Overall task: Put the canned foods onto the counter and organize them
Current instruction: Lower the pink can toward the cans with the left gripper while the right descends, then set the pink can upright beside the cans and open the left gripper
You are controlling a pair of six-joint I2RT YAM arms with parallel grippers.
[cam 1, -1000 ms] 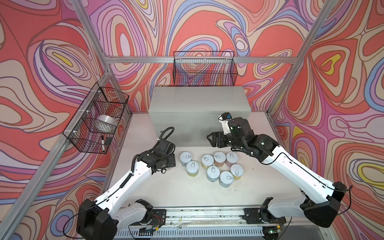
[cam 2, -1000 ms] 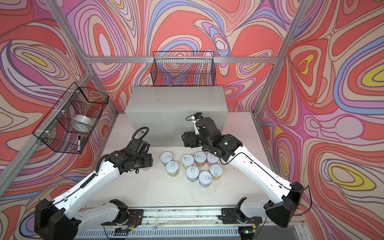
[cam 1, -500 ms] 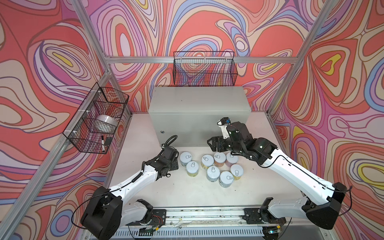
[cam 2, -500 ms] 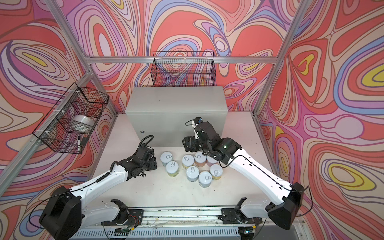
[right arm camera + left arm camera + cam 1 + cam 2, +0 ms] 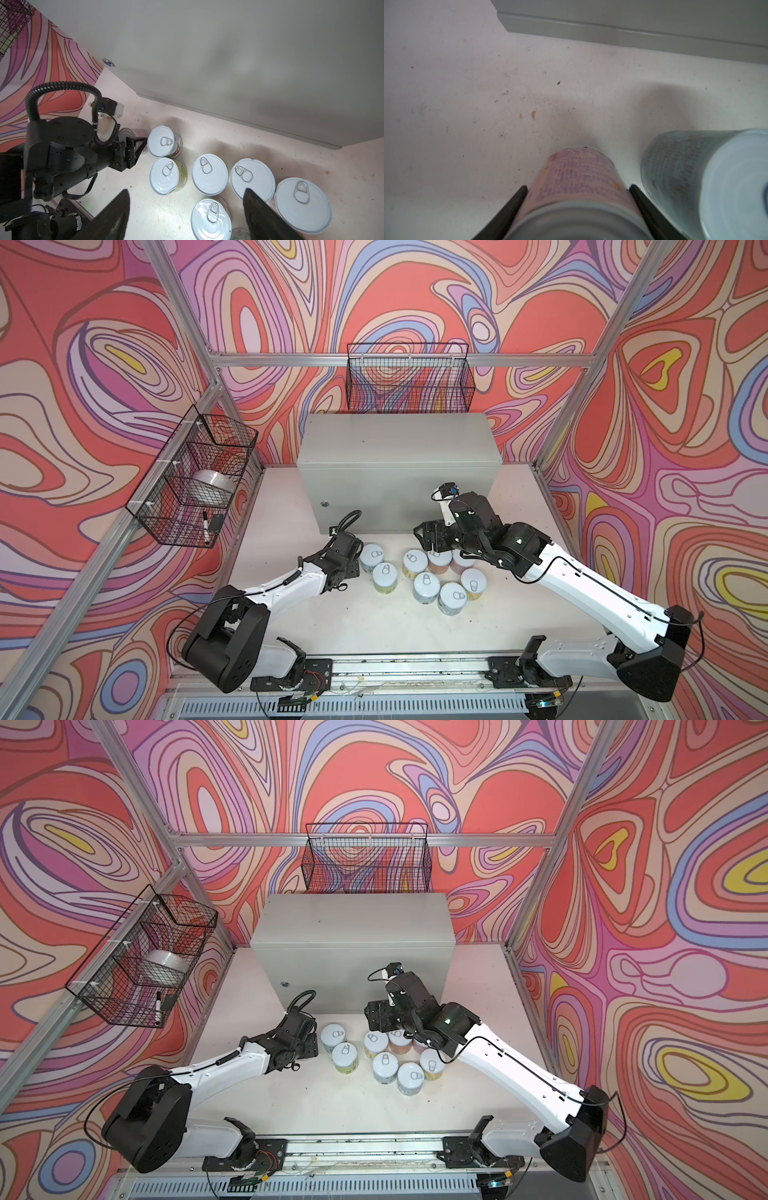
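the left gripper point(image 5: 578, 186) has swung in from the left and dropped low to the table point(image 5: 286, 506). it is now clenched on the pink can point(image 5: 577, 166), one finger on each side of the label. the can is upright and seems to stand on the table, just beside the blue can point(image 5: 685, 170)

the right gripper point(image 5: 187, 190) has come down from in front of the cabinet point(image 5: 395, 439) and hangs over the back of the cluster, released, jaws wide with nothing between them

the other cans point(image 5: 426, 585) stand upright in a tight group on the table in front of the grey cabinet

so the pink can looks set down but not let go, and the task is well along. the next move, i'd judge, is to open the left gripper and leave the pink can where it stands. with the two so close, a finger could nudge the blue can on the way up
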